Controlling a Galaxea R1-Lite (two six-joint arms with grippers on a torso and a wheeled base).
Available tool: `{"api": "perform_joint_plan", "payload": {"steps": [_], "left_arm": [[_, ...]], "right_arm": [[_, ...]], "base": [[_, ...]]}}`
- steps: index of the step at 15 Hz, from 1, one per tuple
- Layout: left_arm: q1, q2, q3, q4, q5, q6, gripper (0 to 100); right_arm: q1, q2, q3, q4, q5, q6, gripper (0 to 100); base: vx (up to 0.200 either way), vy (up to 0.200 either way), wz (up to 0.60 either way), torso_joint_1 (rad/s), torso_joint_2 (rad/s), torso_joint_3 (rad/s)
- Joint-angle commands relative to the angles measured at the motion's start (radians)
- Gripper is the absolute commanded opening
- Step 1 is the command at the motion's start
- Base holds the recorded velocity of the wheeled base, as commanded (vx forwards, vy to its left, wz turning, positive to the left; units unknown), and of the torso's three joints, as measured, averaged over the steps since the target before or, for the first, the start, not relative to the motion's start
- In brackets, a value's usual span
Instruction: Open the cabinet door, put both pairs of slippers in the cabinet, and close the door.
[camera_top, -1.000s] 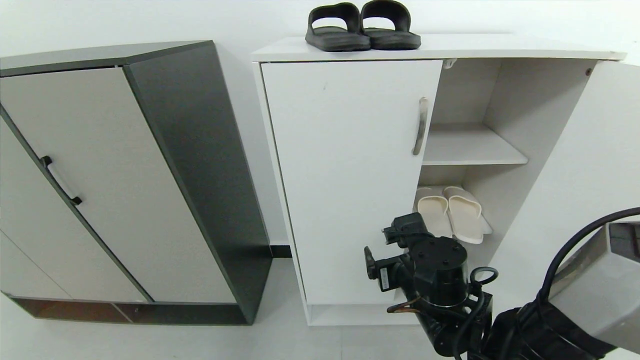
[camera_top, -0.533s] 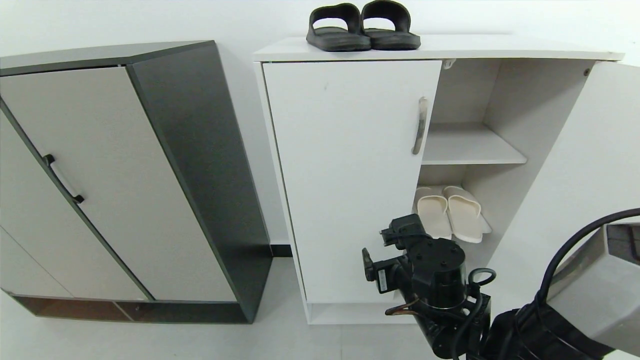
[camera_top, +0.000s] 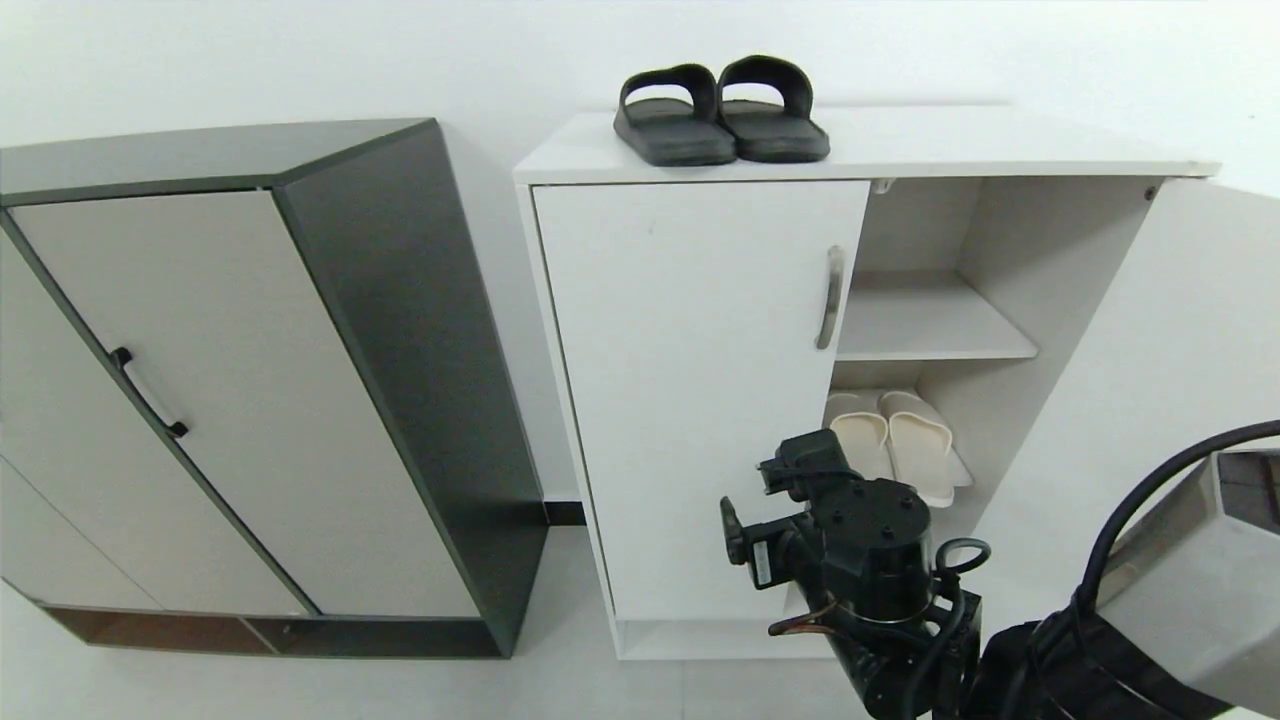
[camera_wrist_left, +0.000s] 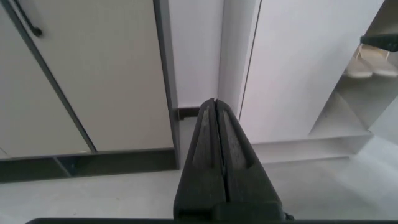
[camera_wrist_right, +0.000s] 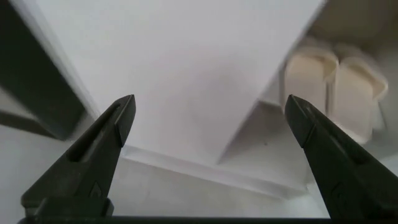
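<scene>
While the right door (camera_top: 1150, 350) of the white cabinet (camera_top: 1000, 135) stands swung wide open, the left door (camera_top: 690, 400) is shut, its metal handle (camera_top: 828, 297) upright along the inner edge. 1 pair of black slippers (camera_top: 722, 112) sits side by side on the cabinet's top, toward the left end and close to the wall, toes facing the wall. A 2nd pair, cream slippers (camera_top: 895, 440), lies inside the open right half on the lower shelf, the 2 touching each other, partly hidden by the edge of the shut door. The upper shelf (camera_top: 925, 325) above them is bare.

Low in front of the cabinet, the right arm (camera_top: 870, 540) hangs before the bottom of the shut door, just beside the opening. The right gripper (camera_wrist_right: 209, 104) has its 2 fingers spread well apart with nothing between them; past them its wrist camera sees the shut door and, farther off, the cream slippers on their shelf.

The left gripper (camera_wrist_left: 216, 102) has its fingers pressed together, flat against each other, holding nothing. It points toward the narrow gap between the white cabinet and a dark grey cabinet (camera_top: 400, 330) standing to the left, above the pale floor (camera_wrist_left: 124, 193). The grey cabinet's light door is shut, with a black handle (camera_top: 148, 393) on it.
</scene>
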Motion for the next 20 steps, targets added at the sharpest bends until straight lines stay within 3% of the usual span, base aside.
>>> {"api": "perform_joint_plan", "payload": {"steps": [1, 20], "left_arm": [[0.000, 0.000, 0.000, 0.000, 0.000, 0.000, 0], [0.000, 0.000, 0.000, 0.000, 0.000, 0.000, 0]], "right_arm": [[-0.003, 0.002, 0.000, 0.002, -0.001, 0.000, 100], [-0.001, -0.001, 0.002, 0.000, -0.001, -0.001, 100]], "base": [[0.000, 0.000, 0.00, 0.085, -0.51, -0.344], [0.000, 0.000, 0.00, 0.170, -0.49, -0.321]]}}
